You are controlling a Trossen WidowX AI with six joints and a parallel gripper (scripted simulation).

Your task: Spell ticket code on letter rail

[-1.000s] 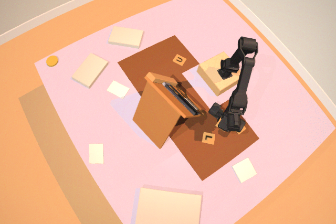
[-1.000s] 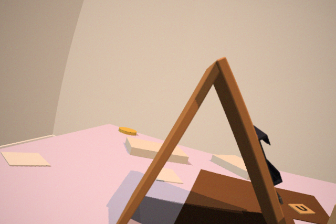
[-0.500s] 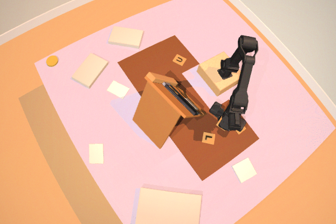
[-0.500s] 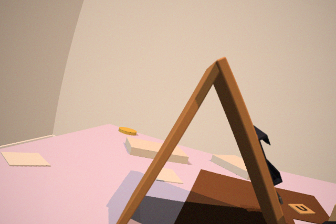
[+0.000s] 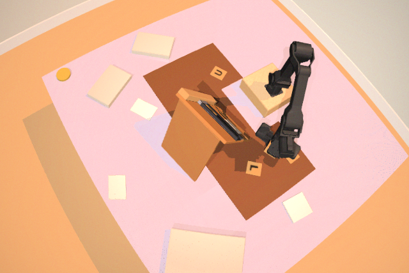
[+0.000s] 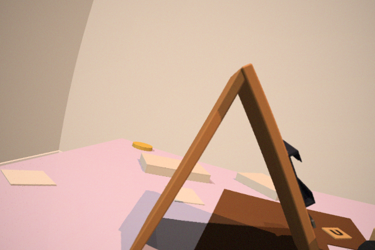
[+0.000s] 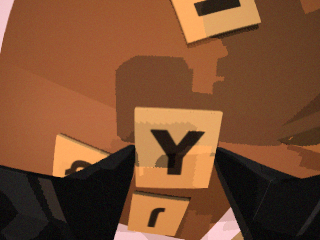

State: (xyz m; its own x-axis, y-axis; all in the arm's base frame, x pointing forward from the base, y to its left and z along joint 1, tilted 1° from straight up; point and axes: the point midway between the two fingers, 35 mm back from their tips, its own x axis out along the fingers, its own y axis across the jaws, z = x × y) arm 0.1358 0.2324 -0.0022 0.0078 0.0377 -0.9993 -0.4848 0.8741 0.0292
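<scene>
My gripper [image 5: 280, 151] [image 7: 175, 152] is low over the brown mat [image 5: 246, 197], shut on the Y tile [image 7: 177, 131], with a finger at each side edge. Two tiles lie close by, one partly behind the left finger [image 7: 64, 158] and one below the Y [image 7: 167, 220]; the first one's letter is partly hidden. The L tile [image 5: 254, 163] [image 7: 217, 25] lies face up nearby. The U tile [image 5: 218, 73] [image 6: 336, 232] lies at the mat's far end. The leaning board [image 5: 191, 144] [image 6: 272, 147] carries the rail, seen edge-on as dark and pale strips [image 5: 219, 121]. No code or rail letters are readable.
A pale wooden block [image 5: 252, 93] stands beside the mat near the arm. Flat cream blocks [image 5: 153, 45] [image 5: 110, 85], a large cream slab [image 5: 204, 250], thin cards [image 5: 144, 109] [image 5: 117, 187] [image 5: 297, 207] and a yellow disc [image 5: 63, 73] lie around the pink surface.
</scene>
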